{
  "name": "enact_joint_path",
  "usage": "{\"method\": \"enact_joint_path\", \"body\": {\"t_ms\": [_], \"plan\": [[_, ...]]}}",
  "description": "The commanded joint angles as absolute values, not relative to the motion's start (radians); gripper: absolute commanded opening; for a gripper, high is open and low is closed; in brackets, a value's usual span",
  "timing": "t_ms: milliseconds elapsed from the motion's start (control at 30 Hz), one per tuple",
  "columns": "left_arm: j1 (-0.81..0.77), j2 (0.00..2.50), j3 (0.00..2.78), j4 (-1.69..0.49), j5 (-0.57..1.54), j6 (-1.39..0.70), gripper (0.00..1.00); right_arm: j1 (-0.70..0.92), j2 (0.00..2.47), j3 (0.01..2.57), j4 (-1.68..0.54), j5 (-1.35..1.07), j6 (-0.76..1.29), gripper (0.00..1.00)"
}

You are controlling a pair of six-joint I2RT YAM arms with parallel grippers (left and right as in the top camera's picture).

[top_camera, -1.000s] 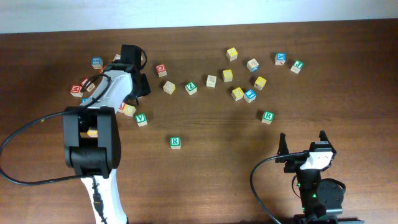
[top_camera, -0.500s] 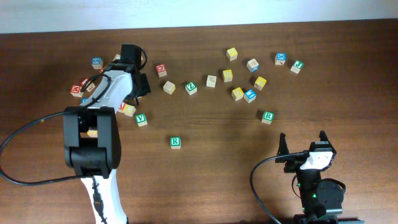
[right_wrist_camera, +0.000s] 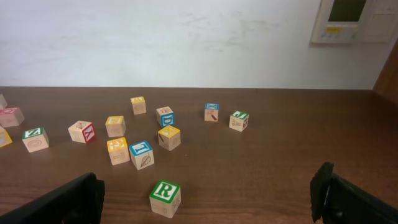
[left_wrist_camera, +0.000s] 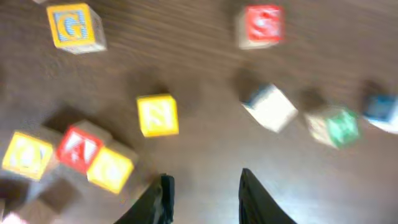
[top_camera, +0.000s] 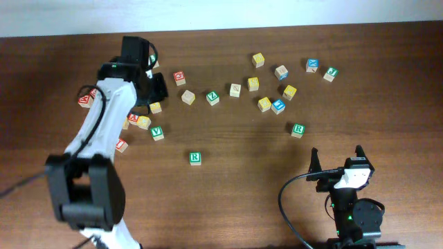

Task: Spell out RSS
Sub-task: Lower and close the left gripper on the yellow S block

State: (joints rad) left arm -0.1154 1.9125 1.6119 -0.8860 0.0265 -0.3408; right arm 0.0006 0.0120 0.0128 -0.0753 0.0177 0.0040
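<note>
A green R cube [top_camera: 195, 158] stands alone at the middle front of the table. A second green R cube [top_camera: 297, 130] lies to the right and shows in the right wrist view [right_wrist_camera: 165, 196]. My left gripper [top_camera: 155, 91] is open and empty [left_wrist_camera: 202, 193], hovering just behind a yellow cube [top_camera: 156, 107] that shows ahead of the jaws [left_wrist_camera: 157, 115]; its letter is blurred. More yellow cubes [top_camera: 264, 104] lie at the back right, letters unreadable. My right gripper [top_camera: 337, 162] is open and empty [right_wrist_camera: 205, 208], raised at the front right.
A cluster of yellow and red cubes [top_camera: 135, 121] sits by the left arm, with a green V cube [top_camera: 158, 133] beside it. Several mixed cubes [top_camera: 235, 89] are scattered across the back. A red S cube [left_wrist_camera: 261, 25] and a yellow G cube [left_wrist_camera: 74, 26] show in the left wrist view.
My left arm has risen. That uncovers the yellow cube near its jaws and a red cube by its forearm. The right arm has not moved.
</note>
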Motion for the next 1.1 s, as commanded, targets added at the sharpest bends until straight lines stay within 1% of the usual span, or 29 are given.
{"method": "enact_joint_path", "body": {"t_ms": [0, 100, 133, 200, 233, 333, 500, 533, 833, 933, 1067], "plan": [[-0.172, 1.860, 1.612, -0.922, 0.008, -0.343, 0.34, 0.006, 0.004, 0.006, -0.081, 0.012, 0.015, 0.98], [-0.175, 1.879, 1.603, -0.923, -0.104, -0.364, 0.57, 0.006, 0.004, 0.006, -0.081, 0.012, 0.015, 0.98], [-0.171, 1.891, 1.603, -0.924, -0.117, -0.367, 0.61, 0.006, 0.004, 0.006, -0.081, 0.012, 0.015, 0.98], [-0.159, 1.921, 1.603, -0.922, -0.133, -0.384, 0.65, 0.006, 0.004, 0.006, -0.081, 0.012, 0.015, 0.98], [-0.153, 1.937, 1.603, -0.921, -0.141, -0.393, 0.72, 0.006, 0.004, 0.006, -0.081, 0.012, 0.015, 0.98], [-0.125, 2.003, 1.603, -0.907, -0.162, -0.399, 0.79, 0.006, 0.004, 0.006, -0.081, 0.012, 0.015, 0.98], [-0.084, 2.088, 1.603, -0.872, -0.161, -0.393, 0.81, 0.006, 0.004, 0.006, -0.081, 0.012, 0.015, 0.98], [-0.082, 2.109, 1.603, -0.846, -0.149, -0.365, 0.81, 0.006, 0.004, 0.006, -0.081, 0.012, 0.015, 0.98], [-0.089, 2.125, 1.603, -0.748, -0.146, -0.342, 0.80, 0.006, 0.004, 0.006, -0.081, 0.012, 0.015, 0.98], [-0.092, 2.134, 1.603, -0.741, -0.114, -0.342, 0.81, 0.006, 0.004, 0.006, -0.081, 0.012, 0.015, 0.98], [-0.092, 2.157, 1.603, -0.741, -0.093, -0.342, 0.79, 0.006, 0.004, 0.006, -0.081, 0.012, 0.015, 0.98]]}}
